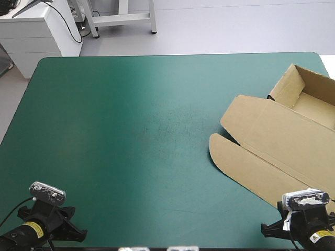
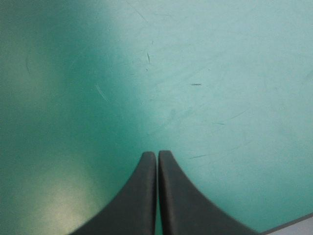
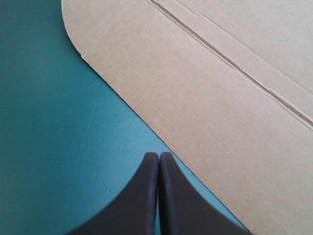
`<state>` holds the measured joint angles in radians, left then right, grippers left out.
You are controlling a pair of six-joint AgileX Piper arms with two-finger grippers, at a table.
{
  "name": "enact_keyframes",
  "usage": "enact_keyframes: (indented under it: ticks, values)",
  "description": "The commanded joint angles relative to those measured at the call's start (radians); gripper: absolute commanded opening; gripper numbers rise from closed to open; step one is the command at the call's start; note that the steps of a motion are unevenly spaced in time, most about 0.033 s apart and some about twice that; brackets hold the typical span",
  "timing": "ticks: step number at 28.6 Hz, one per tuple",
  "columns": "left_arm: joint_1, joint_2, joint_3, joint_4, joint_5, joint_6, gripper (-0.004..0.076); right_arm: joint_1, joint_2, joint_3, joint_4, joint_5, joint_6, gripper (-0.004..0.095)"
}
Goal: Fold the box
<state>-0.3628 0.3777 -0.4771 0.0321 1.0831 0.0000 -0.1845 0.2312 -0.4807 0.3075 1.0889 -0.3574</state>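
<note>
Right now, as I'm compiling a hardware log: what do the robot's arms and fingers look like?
Both arms, the left arm and right arm, are black, each with a small yellow label. The left gripper and right gripper each have two broad black fingers, curved like fins and tapering to narrow tips.

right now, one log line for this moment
box: open tray, lid flat, right of table | left gripper: shut, empty | right gripper: shut, beside box

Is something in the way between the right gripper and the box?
No, nothing visible. The right gripper, shut, sits just beside the edge of the box, with only bare teal-green cover between them.
</note>
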Motion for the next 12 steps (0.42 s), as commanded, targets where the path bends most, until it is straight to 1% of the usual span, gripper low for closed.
enact_keyframes:
  ticks: [1, 12]
  values:
    - [-0.004, 0.008, -0.023, 0.002, -0.047, -0.007, -0.0008, 0.002, 0.010, -0.024, 0.017, -0.058, -0.009, -0.0021]
    - [-0.004, 0.008, -0.023, -0.002, -0.047, -0.007, -0.0008, 0.002, 0.010, -0.024, 0.019, -0.056, -0.009, -0.0021]
